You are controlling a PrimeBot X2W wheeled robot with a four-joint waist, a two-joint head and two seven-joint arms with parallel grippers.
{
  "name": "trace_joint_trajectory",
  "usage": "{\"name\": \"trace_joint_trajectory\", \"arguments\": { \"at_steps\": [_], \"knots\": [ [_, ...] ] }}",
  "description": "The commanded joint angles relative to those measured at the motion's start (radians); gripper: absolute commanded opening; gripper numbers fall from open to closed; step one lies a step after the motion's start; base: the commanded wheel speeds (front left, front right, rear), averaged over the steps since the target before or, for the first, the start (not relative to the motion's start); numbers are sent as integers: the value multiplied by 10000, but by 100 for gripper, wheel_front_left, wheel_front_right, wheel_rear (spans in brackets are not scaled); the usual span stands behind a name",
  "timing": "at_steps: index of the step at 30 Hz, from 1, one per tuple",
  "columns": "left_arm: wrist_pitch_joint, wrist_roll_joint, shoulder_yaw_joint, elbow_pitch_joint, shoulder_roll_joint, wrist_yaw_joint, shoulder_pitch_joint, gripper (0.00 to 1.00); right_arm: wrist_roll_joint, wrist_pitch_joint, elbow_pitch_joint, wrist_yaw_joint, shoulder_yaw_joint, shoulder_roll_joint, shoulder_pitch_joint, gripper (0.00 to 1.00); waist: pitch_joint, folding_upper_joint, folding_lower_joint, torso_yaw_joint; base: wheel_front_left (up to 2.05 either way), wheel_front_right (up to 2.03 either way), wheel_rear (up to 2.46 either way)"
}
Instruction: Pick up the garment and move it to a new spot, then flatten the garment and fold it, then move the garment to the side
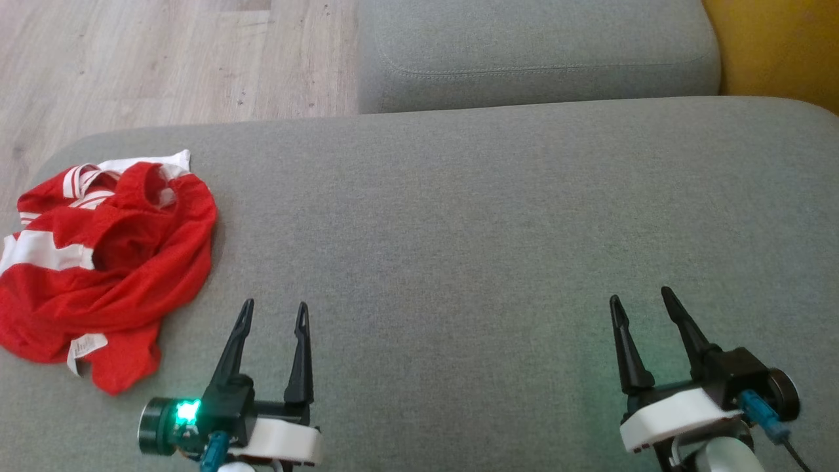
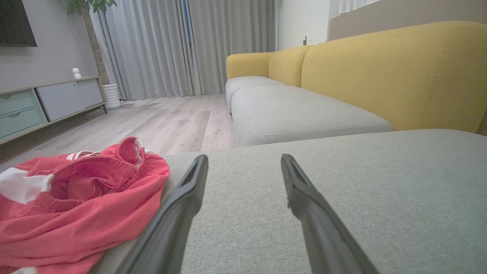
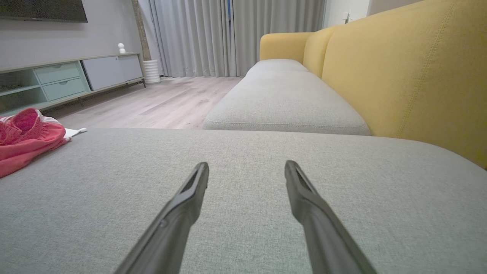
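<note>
The red garment lies crumpled on the sofa; both grippers' jaws are spread, empty; a shallow pinch may lift only 1 layer.

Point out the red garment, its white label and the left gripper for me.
red garment (image 1: 144,262): head view, middle of the bunched red fabric.
white label (image 1: 88,343): head view, centre of the tag at the near hem.
left gripper (image 1: 275,305): head view, midway between its open fingertips.
</note>
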Motion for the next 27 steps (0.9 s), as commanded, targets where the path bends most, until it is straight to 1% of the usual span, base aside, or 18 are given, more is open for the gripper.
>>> {"name": "trace_joint_trajectory", "arguments": {
  "at_steps": [1,27],
  "knots": [
    [-97,24,357,-272,29,59,-441,100,-85,-134,-224,-7,180,-95,-294,100,-4,0,-1,1,0,0,0],
    [-97,-140,379,-53,26,12,-518,100,-78,-134,-114,-7,54,-95,-307,100,20,0,-1,123,0,0,0]
  ]
}}
